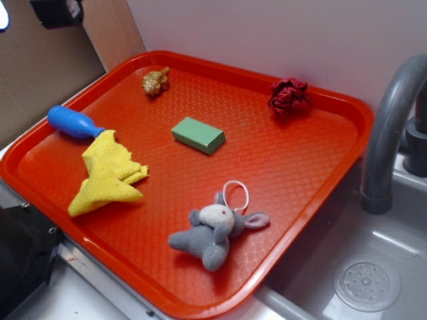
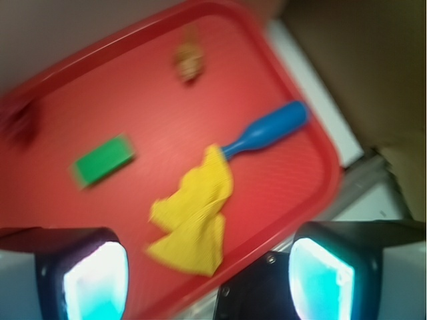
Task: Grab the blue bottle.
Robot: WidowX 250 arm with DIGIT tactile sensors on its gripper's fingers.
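Gripper point(image 2: 209, 283) seen mainly in wrist view, lower edge of frame, blurred. Two fingers: left finger point(image 2: 80, 273) and right finger point(image 2: 337, 267), each w/ a dark, near-black outer shell, boxy w/ rounded corners. Inner faces are pale pads that look cyan-white, glowing. Between and just below them, a black object beside the tray, not part point(image 2: 257, 293) of the gripper, w/ two small round screws or rivets. No cables or markings discernible.

Motion blur smears the wrist view; the blue bottle's point(image 2: 267, 131) neck tip hides under the yellow cloth point(image 2: 192, 217).
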